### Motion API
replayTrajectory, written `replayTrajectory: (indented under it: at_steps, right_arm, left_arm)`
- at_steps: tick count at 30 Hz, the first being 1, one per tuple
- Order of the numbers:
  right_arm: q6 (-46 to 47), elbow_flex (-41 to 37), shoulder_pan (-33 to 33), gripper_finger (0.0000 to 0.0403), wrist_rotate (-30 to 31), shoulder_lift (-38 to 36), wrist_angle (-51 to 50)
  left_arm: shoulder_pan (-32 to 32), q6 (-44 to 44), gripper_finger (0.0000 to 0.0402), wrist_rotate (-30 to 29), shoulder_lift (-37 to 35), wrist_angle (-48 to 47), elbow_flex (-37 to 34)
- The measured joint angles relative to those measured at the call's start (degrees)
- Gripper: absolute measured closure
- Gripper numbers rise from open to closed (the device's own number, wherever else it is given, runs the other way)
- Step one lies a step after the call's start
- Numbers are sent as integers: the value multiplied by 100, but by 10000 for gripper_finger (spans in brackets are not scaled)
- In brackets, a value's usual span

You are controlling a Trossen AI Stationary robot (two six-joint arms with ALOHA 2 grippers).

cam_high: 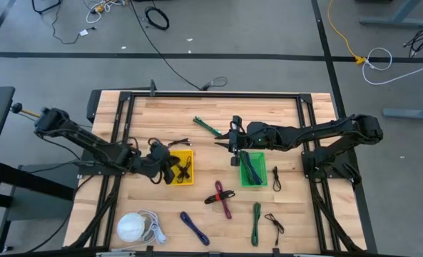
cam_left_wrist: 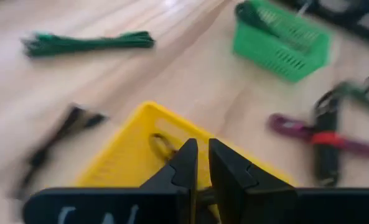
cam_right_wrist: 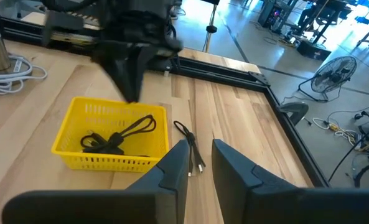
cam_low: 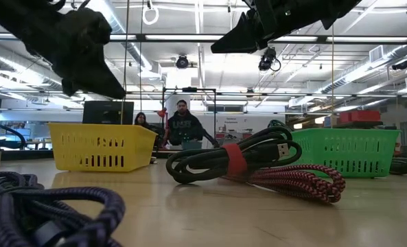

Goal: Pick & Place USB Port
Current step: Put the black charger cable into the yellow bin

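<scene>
A yellow basket (cam_high: 185,168) stands left of the table's middle with a black USB cable (cam_right_wrist: 118,137) lying coiled on its floor. My left gripper (cam_left_wrist: 203,163) hovers just above the basket's left rim, slightly open, with nothing between its fingers. A green basket (cam_high: 252,168) with green cables in it stands to the right. My right gripper (cam_right_wrist: 200,163) hangs above the table just beyond the green basket's far left corner, open and empty.
Loose cable bundles lie about: green (cam_high: 207,127) and black (cam_high: 179,143) at the far side, a red-banded black one (cam_low: 230,161) and a purple one (cam_high: 227,208) in the middle, blue (cam_high: 195,228), green (cam_high: 256,222) and black (cam_high: 274,223) near the front. A white round object (cam_high: 131,227) sits front left.
</scene>
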Motion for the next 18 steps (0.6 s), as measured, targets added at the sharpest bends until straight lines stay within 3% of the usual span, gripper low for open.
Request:
replayTrajectory:
  at_steps: [4, 7, 11, 18]
  right_arm:
    - [16, 0, 0, 330, 0, 0, -17]
    - [22, 0, 2, 330, 0, 0, 3]
    - [133, 0, 0, 330, 0, 0, 10]
    - [153, 0, 1, 330, 0, 1, 29]
  left_arm:
    - [527, 6, 358, 119, -180, -1789, 325]
    - [1022, 214, 358, 432, -178, -2573, 467]
    - [1510, 1447, 358, 1099, -174, -2536, 492]
    - [2198, 3273, 358, 1162, -172, -2685, 494]
